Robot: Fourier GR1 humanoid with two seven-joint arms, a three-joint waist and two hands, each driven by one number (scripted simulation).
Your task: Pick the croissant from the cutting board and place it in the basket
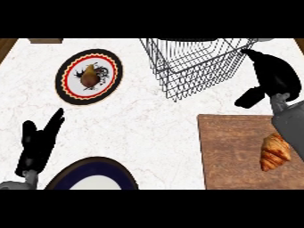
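Currently | croissant [274, 152] on board [233, 151], right side, long axis near-to-far | right hand [276, 73] released, empty, past board's far edge; croissant lies back toward robot | left hand [39, 142] open, well left of board.

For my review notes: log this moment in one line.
croissant: on cutting board | right hand: open, beside basket, holding nothing | left hand: open, resting lower left
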